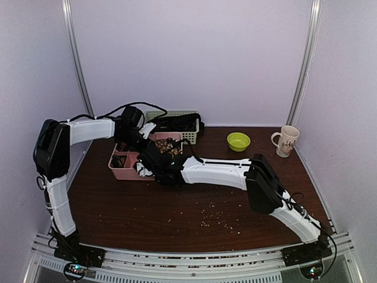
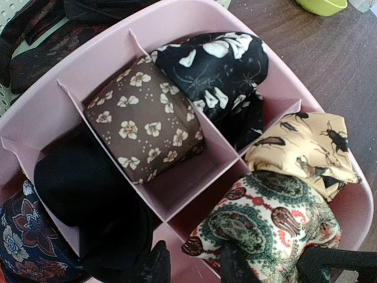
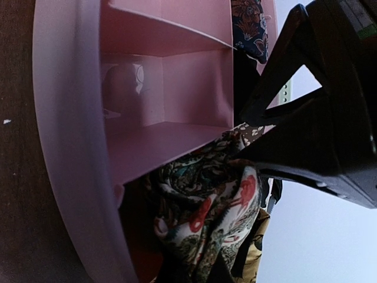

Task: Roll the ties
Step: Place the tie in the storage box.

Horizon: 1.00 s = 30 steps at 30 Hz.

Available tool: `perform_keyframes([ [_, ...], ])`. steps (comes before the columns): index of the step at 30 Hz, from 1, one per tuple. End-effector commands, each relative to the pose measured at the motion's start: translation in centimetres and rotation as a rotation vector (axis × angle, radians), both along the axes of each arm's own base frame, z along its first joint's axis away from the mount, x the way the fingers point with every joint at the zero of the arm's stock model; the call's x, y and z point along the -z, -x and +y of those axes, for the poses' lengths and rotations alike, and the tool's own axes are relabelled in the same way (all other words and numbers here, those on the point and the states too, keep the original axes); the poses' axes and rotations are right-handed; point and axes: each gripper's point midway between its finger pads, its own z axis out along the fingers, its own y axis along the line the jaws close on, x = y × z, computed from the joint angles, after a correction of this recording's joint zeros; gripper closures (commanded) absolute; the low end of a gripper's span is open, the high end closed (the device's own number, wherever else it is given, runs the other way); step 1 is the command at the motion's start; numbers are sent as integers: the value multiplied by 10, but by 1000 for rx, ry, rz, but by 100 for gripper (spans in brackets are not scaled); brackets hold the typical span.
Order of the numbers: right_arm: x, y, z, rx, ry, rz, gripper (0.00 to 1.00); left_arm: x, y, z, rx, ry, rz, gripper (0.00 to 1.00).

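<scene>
A pink divided bin [image 1: 118,168] holds several rolled ties. The left wrist view shows a brown floral roll [image 2: 147,124], a black white-flowered one [image 2: 218,65], a yellow insect-print one [image 2: 306,147], a plain black one [image 2: 82,183], a navy floral one [image 2: 23,236] and a green-red paisley tie [image 2: 265,224]. My left gripper [image 2: 194,268] hovers open over the bin, one finger against the paisley tie. My right gripper [image 3: 197,277] reaches into the bin's near side [image 1: 150,158] and is shut on the paisley tie [image 3: 206,206], in a front compartment.
A pale mesh basket [image 1: 189,137] with dark ties stands behind the bin. A green bowl [image 1: 238,141] and a mug [image 1: 287,140] sit at the back right. Crumbs [image 1: 218,215] lie on the brown table. The left wrist body [image 3: 330,118] looms close above the right gripper.
</scene>
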Motion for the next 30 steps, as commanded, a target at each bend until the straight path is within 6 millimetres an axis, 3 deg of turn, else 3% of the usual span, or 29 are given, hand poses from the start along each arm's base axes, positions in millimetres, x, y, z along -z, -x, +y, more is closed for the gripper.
perform_keyframes([
  [1, -10, 2, -13, 24, 32, -13, 100, 19, 7, -8, 53, -64, 24, 69],
  [7, -9, 1, -13, 28, 29, -16, 100, 37, 9, 0, 55, -174, 35, 69],
  [12, -9, 1, -12, 25, 30, -19, 98, 14, 5, 7, 9, -167, -28, 67],
  [18, -21, 2, -12, 26, -6, -21, 81, -18, -4, 11, -27, -154, -95, 64],
  [23, -32, 8, -14, 11, -37, -21, 63, -33, -10, 18, -64, -130, -121, 62],
  [30, -44, 15, -18, -12, -69, -38, 49, -46, -13, 24, -94, -124, -154, 57],
])
